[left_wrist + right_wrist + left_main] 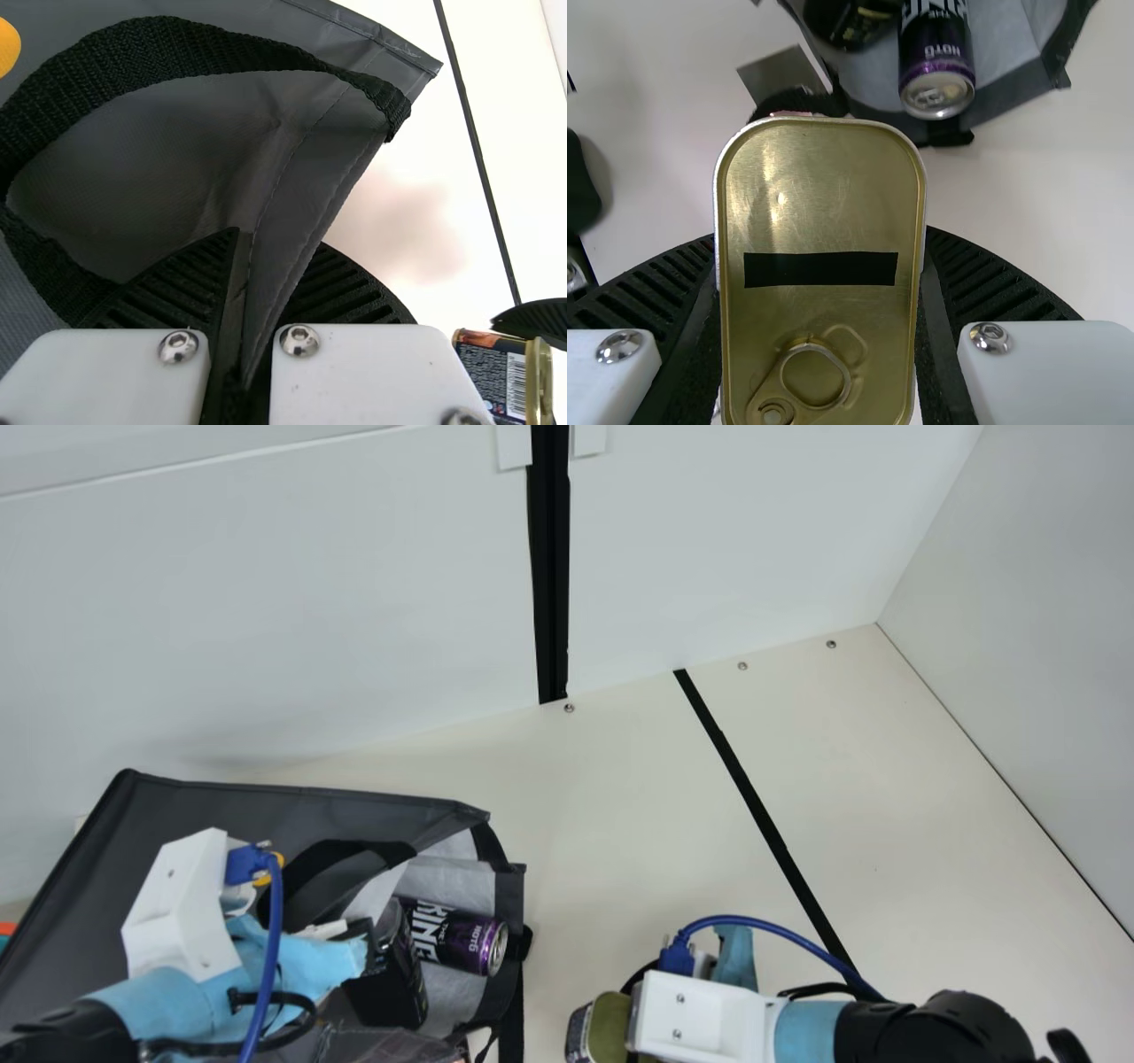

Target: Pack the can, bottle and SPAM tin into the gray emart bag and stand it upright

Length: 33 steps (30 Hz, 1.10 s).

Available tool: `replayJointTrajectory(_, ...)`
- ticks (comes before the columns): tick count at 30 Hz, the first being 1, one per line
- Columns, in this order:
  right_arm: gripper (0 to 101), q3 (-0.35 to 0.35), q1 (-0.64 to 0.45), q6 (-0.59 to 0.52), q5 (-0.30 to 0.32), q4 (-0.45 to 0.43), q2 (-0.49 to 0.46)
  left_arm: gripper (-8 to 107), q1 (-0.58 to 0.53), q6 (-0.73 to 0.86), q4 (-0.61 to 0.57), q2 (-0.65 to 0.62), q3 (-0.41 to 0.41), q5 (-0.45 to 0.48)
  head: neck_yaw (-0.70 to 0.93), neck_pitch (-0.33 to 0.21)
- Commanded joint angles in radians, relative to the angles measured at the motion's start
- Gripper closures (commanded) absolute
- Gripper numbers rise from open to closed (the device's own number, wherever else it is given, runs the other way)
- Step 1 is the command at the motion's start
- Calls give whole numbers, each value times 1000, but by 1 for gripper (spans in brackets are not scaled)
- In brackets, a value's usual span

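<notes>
while the gray bag [292, 806] lay on its side on the cream bench [620, 815], its mouth faced right. my left claw [368, 946] was closed on a fold of the bag's wall, pinched between its ribbed fingers [182, 288], and the bag's black handle [323, 861] arched up near it. just beside that claw, inside the mouth, i had a dark container [399, 992], partly hidden behind my arm. next to it the purple can [465, 941] lay on its side against the pale lining [452, 881], its silver end turned toward the opening. farther right, a little apart from the bag, was the spam tin [609, 1029], out of the bag and gripped by my right claw [634, 1017], a finger on each side of it. the tin's gold lid, with its ring pull [815, 375] and a black strip [820, 269] across it, faced my wrist camera. beyond, a black stripe [757, 815] ran along the bench toward my right arm [939, 1032].
</notes>
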Motion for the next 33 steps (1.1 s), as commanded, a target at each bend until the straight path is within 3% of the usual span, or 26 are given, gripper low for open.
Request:
replayJointTrajectory(1, 101, 5, 1, -29, -17, 66, 13, 107, 0, 0, 0, 0, 0, 0, -1, -23)
replayJointTrajectory(10, 101, 19, -11, -170, -75, 243, 103, 107, 0, 0, 0, 0, 0, 0, -1, -23)
replayJointTrajectory(17, 101, 10, -31, -286, -84, 362, 185, 107, 0, 0, 0, 0, 0, 0, -1, -23)
replayJointTrajectory(33, 101, -67, -20, -469, -120, 524, 408, 107, 0, 0, 0, 0, 0, 0, -1, -23)
